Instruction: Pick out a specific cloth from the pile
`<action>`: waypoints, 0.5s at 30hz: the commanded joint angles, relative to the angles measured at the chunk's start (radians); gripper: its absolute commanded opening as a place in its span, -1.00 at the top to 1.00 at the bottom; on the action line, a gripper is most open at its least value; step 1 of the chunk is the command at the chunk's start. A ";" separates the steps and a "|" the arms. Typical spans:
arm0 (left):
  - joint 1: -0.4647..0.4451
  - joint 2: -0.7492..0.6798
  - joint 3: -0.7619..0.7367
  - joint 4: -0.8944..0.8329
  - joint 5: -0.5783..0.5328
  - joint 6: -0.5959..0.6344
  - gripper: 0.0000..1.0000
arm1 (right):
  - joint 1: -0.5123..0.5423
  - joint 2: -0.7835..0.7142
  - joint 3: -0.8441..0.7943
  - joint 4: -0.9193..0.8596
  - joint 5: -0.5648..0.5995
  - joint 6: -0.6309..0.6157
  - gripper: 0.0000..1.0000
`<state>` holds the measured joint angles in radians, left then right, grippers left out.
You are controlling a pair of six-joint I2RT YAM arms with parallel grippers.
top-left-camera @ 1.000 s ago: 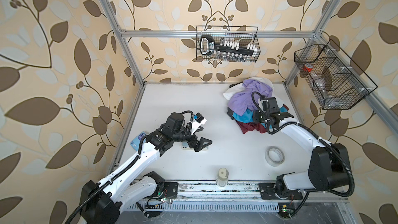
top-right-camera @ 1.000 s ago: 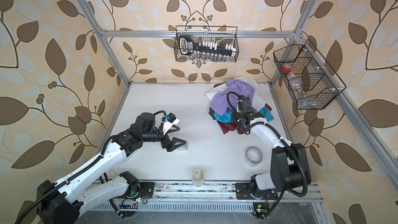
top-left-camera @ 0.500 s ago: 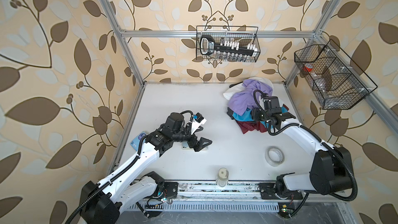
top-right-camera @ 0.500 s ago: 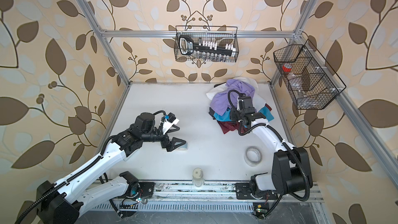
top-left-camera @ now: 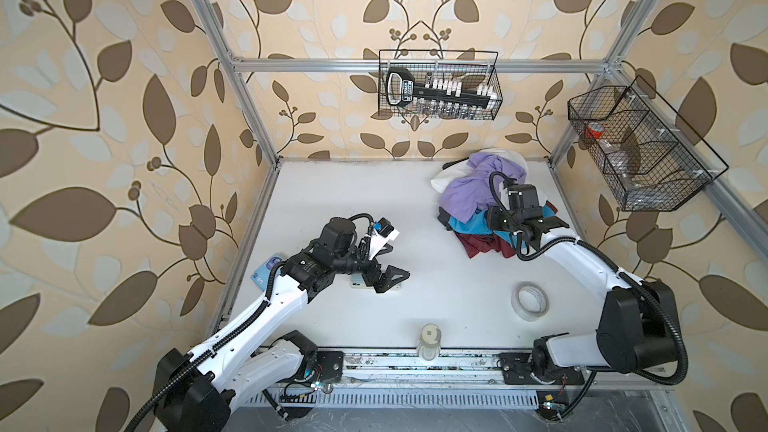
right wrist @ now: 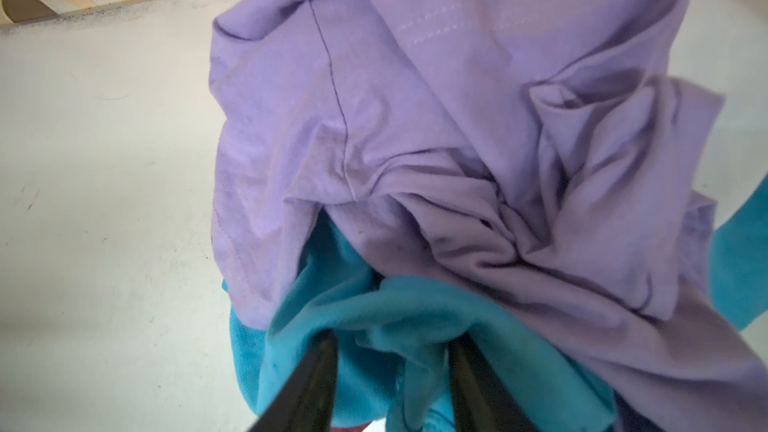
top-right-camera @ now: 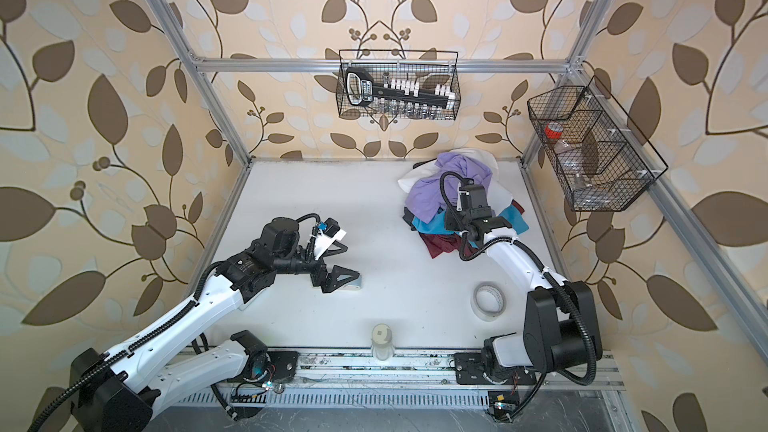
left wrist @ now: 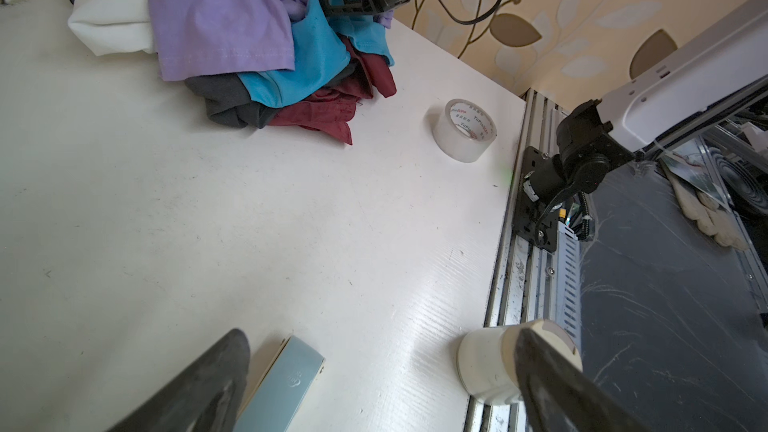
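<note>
Pinching a bunched fold of the cloth (right wrist: pixel 374 309): right gripper (right wrist: pixel 392 344) jaws press turquoise fabric from both sides. The cloth lies under the lavender cloth (top-left-camera: pixel 465 195) and over the maroon cloth (top-left-camera: pixel 478 245), at the front edge of the pile (top-left-camera: pixel 446 178). The pile sits in the table's (top-left-camera: pixel 353 201) back right corner, close to the right edge. Left gripper (left wrist: pixel 380 336) is spread wide above the stapler (left wrist: pixel 282 384). Table middle is bare; tape roll (top-left-camera: pixel 530 301) front right, apart from the pile.
</note>
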<state>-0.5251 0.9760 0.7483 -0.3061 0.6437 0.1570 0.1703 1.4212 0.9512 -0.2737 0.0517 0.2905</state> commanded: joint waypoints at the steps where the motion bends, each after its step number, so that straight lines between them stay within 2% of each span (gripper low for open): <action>1: -0.009 -0.023 0.003 0.008 0.002 0.022 -0.98 | 0.008 0.021 0.024 0.014 -0.010 0.012 0.53; 3: -0.009 -0.023 0.002 0.008 0.001 0.022 -0.98 | 0.010 0.014 0.028 0.015 -0.005 0.012 0.93; 4: -0.009 -0.023 0.002 0.007 0.001 0.022 -0.98 | 0.014 0.003 0.032 0.012 0.003 0.012 1.00; 15: -0.011 -0.025 0.005 0.007 0.007 0.025 -0.98 | 0.021 -0.218 0.121 -0.067 0.129 -0.022 1.00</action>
<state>-0.5255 0.9749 0.7483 -0.3061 0.6441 0.1577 0.1879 1.2579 1.0100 -0.3229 0.1246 0.2905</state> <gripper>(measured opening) 0.989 0.047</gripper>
